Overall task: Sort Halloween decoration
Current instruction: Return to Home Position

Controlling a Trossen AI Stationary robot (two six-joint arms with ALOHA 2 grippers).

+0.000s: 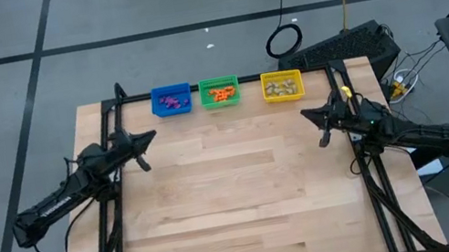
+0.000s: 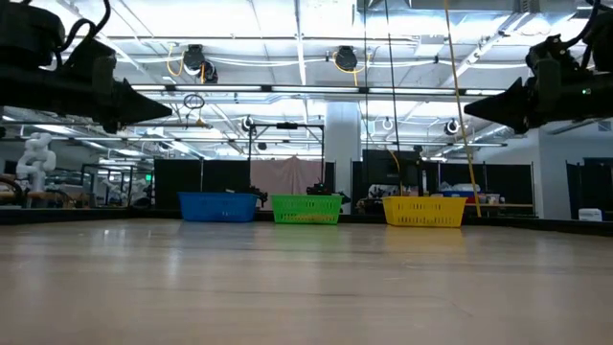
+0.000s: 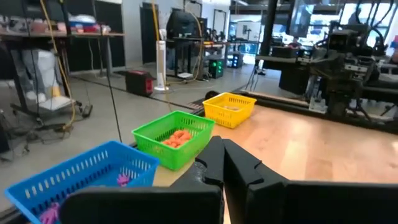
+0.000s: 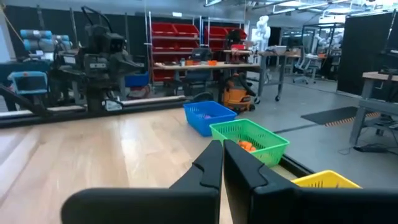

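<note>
Sitting in the yellow bin (image 1: 280, 73), pale trinkets (image 1: 282, 88) barely show.

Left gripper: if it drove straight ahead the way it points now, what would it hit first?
Probably the green basket, near its side facing the yellow basket. The left gripper, fingers shut, points across the table toward it, but it hangs raised, so it might pass over the rim.

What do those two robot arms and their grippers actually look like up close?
Both are matte black, slim and jointed. The left arm trails looping black cables; the right arm carries a small yellow patch and a green light near its wrist. The left gripper and right gripper each end in two flat black fingers tapering to a point.
</note>
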